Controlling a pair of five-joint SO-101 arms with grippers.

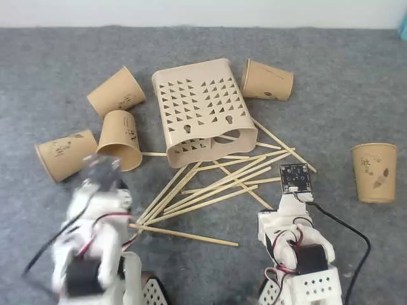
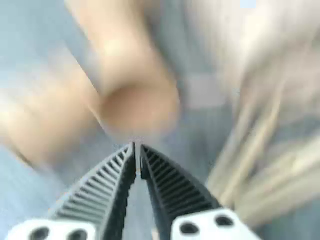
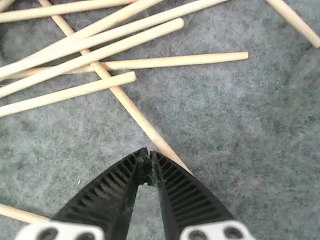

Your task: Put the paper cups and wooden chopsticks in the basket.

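We see a tan cup at the basket's (image 1: pixel 203 108) 2 o'clock. The basket lies flat mid-table, tan cups (image 1: pixel 116 94) around it and pale chopsticks (image 1: pixel 210 187) fanned at its 6. Left and right jaws are together, empty.

The paper cups (image 1: pixel 117 93) look matt, chopsticks (image 1: pixel 184 234) wooden, basket (image 1: pixel 203 108) plastic.

The perforated beige basket (image 1: pixel 203 108) lies flat. Three tipped paper cups (image 1: pixel 121 136) lie at its left and one at its right. Another lies on its side farther right. Wooden chopsticks (image 1: pixel 210 187) are scattered against its near edge.
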